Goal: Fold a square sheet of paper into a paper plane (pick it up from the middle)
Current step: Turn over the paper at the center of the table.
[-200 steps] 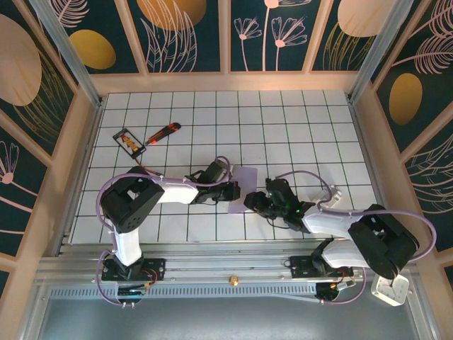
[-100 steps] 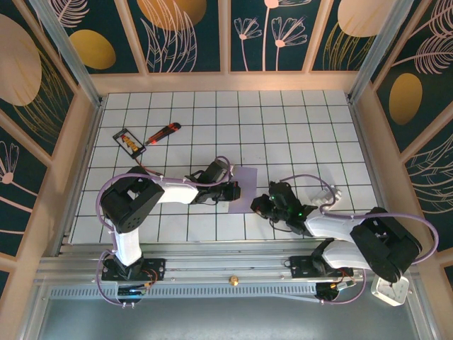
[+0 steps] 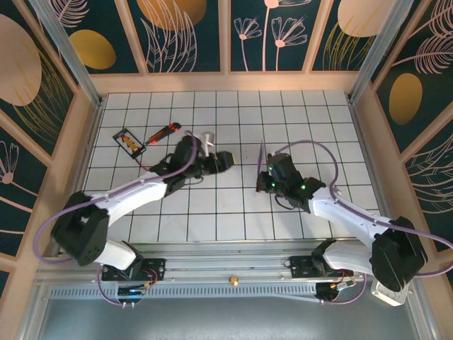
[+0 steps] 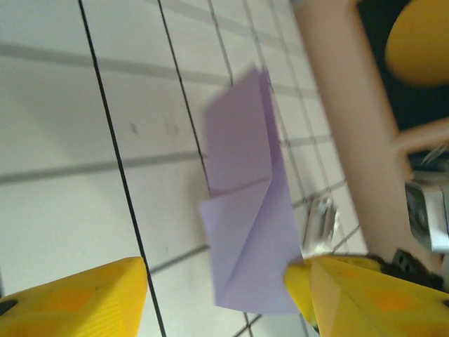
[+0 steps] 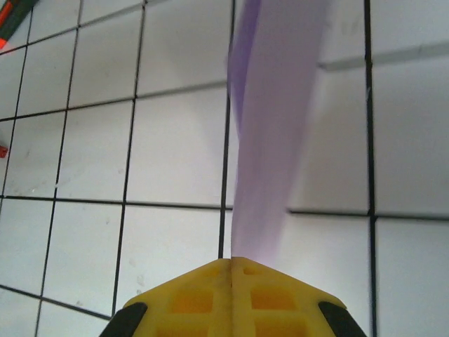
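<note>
Top view: the right gripper (image 3: 264, 176) is pinching the folded lavender paper (image 3: 263, 154) on edge, just toward 3 o'clock from the middle of the table (image 3: 311, 127). The left gripper (image 3: 222, 160) is hanging apart at the paper's 9 o'clock. A utility knife (image 3: 163, 132) and a card (image 3: 129, 142), its print too small to read, are lying at 10 o'clock.

Left wrist: yellow fingers (image 4: 77, 295) are standing released, the paper (image 4: 245, 232) beyond them.

Right wrist: fingers (image 5: 203, 288) are clenching the paper's (image 5: 273, 140) near edge.
</note>
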